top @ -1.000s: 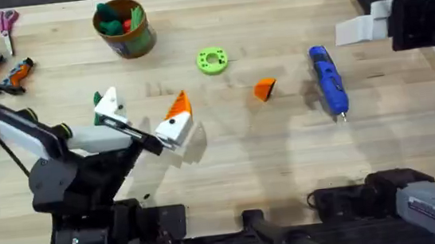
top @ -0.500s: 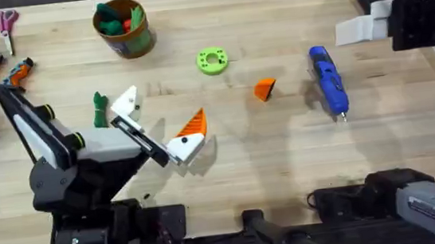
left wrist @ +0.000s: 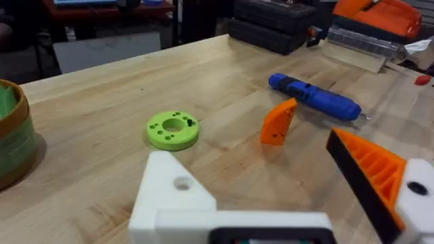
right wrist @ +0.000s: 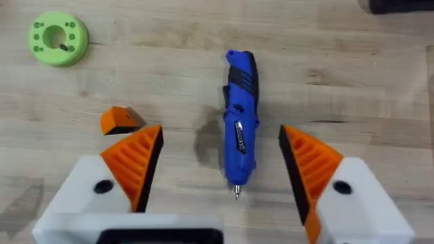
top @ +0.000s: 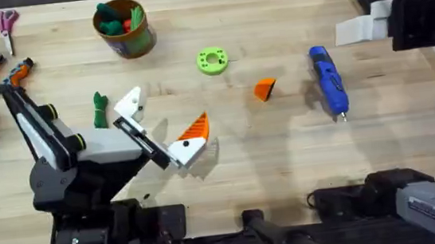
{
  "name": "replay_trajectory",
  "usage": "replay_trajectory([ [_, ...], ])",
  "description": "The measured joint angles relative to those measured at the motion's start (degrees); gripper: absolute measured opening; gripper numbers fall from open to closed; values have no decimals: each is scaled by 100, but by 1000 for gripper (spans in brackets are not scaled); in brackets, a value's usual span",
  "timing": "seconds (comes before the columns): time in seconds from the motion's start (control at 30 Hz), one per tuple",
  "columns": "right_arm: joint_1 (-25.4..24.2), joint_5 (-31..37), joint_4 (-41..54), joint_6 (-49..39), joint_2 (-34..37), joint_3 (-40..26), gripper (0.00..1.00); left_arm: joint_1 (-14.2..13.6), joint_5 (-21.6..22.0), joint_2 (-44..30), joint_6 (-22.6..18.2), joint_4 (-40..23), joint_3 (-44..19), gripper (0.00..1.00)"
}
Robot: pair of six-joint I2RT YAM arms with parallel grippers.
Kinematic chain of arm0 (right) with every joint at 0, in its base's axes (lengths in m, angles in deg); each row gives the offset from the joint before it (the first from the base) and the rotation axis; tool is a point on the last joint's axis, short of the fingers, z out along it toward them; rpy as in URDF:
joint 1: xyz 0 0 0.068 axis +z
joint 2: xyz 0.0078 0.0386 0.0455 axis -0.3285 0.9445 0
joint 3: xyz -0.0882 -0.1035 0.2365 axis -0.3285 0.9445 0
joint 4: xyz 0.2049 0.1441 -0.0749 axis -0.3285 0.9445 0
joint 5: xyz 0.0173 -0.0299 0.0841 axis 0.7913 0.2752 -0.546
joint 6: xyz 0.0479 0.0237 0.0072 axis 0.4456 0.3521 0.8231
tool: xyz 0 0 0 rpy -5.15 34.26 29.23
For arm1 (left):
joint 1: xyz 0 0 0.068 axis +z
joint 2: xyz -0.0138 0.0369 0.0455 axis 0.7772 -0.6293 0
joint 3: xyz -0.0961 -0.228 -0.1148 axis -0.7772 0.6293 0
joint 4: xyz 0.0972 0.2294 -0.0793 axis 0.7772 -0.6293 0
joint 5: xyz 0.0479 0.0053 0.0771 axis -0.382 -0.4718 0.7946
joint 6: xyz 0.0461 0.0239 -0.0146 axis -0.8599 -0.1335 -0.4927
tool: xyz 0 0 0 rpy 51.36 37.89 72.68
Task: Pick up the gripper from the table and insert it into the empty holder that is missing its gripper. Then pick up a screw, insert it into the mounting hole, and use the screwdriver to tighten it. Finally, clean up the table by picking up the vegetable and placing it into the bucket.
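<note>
The left jaws were wide apart, grasping nothing; one side was the plain white holder. The loose orange fingertip lay on the counter ahead of them. The right jaws were spread wide above the blue screwdriver.

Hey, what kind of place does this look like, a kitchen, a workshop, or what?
Most likely a workshop or robotics lab bench: a wooden table holding a blue electric screwdriver, a loose orange fingertip part, and scissors near the table's edge, with dark equipment cases behind.
</note>
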Motion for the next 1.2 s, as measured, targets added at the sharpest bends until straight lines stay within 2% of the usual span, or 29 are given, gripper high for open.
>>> replay_trajectory([
  [0.87, 0, 0, -13, 0, 0, 0, 994, 0, -4, 2, 0, -2, 0, 987],
  [1.2, 0, -2, -13, 0, 0, 0, 994, 0, -133, 2, 0, -19, 0, 987],
])
